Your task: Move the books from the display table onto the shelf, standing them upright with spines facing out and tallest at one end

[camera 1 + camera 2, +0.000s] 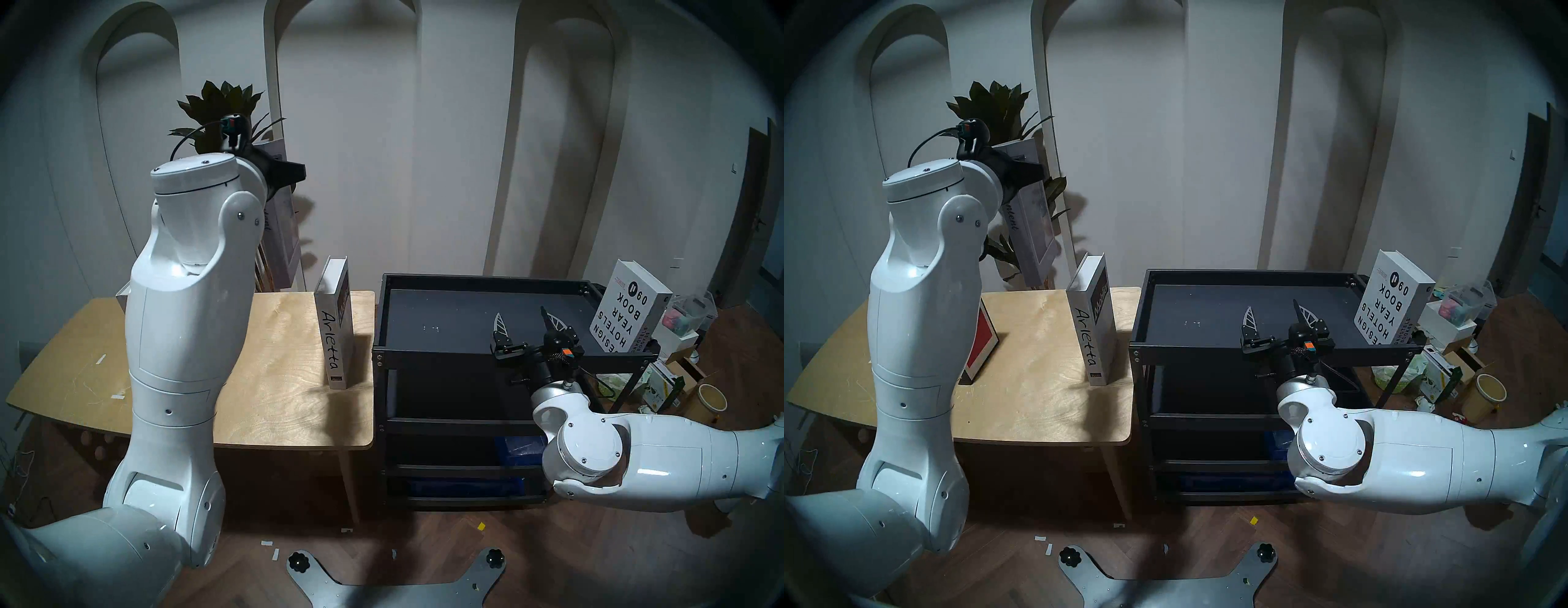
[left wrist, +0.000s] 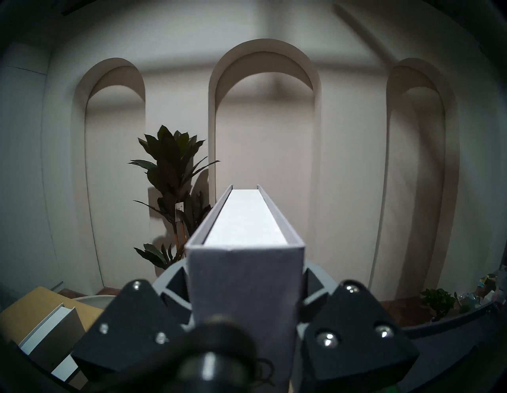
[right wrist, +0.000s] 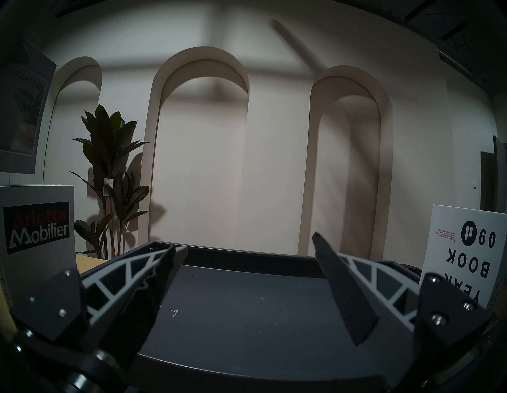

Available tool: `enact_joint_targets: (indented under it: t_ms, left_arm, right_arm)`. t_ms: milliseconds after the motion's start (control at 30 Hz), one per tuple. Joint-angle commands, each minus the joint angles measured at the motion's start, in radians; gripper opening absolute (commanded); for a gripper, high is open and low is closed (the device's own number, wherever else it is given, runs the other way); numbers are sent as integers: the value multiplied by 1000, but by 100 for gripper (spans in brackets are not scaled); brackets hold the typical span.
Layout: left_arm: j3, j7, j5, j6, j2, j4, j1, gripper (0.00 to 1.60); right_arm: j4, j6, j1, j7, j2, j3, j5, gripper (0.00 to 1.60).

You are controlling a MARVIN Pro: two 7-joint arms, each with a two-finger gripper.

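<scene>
My left gripper (image 1: 290, 174) (image 1: 1028, 172) (image 2: 244, 299) is shut on the grey "Discontent" book (image 1: 282, 220) (image 1: 1034, 216) (image 2: 244, 274), held high above the back of the display table (image 1: 275, 403) (image 1: 1038, 407). White "Arietta" (image 1: 335, 335) (image 1: 1091, 335) (image 3: 38, 233) stands upright near the table's right edge. Behind my left arm a black-and-red book (image 1: 981, 344) is on edge. On the shelf (image 1: 445, 314) (image 1: 1191, 310) the "Design Hotels Yearbook 09" (image 1: 628, 314) (image 1: 1390, 301) (image 3: 466, 255) stands at the right end, upside down. My right gripper (image 1: 522, 322) (image 1: 1274, 316) (image 3: 244, 247) hovers open over the tray.
A tall potted plant (image 1: 220, 102) (image 3: 109, 153) stands behind the table, close to the lifted book. Boxes and a paper cup (image 1: 712, 397) clutter the floor right of the shelf. Blue bins (image 1: 517, 450) fill its lower tiers.
</scene>
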Motion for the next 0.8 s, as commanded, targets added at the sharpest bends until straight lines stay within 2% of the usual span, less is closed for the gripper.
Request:
enact_joint_targets:
  t_ms: [0,33,167,200,267,333,433,633,667,700,767]
  left_arm:
    - [-1,62,28,1,-79,31,-120,0]
    - [0,68,30,-3,-87,28,-113,0]
    - [14,112,39,5,-136,62,-159,0]
    - [20,130,41,5,-159,75,-167,0]
    - [22,139,43,5,-168,81,-174,0]
    - [25,157,45,5,-189,91,-181,0]
    - [33,189,42,5,-216,124,-230,0]
    - [61,232,33,5,-260,111,-236,0]
    - [64,236,32,5,-265,106,-234,0]
    - [65,242,30,5,-271,104,-234,0]
    - [70,260,30,5,-283,95,-232,0]
  right_arm:
    - [-3,-2,10,-1,1,9,-3,160]
    - [-3,-2,10,-1,1,9,-3,160]
    - [-4,-2,11,-1,1,9,-3,160]
    - [-11,-4,21,0,-14,16,-6,160]
    - [-15,-3,26,1,-21,20,-7,160]
    - [-28,1,44,7,-47,30,-14,160]
    - [-43,13,67,16,-89,41,-20,160]
    - [-55,48,113,44,-184,62,-18,160]
    - [-77,54,124,61,-159,60,-16,160]
    - [-68,60,129,59,-189,65,-14,160]
    - [-75,78,146,71,-207,71,-9,160]
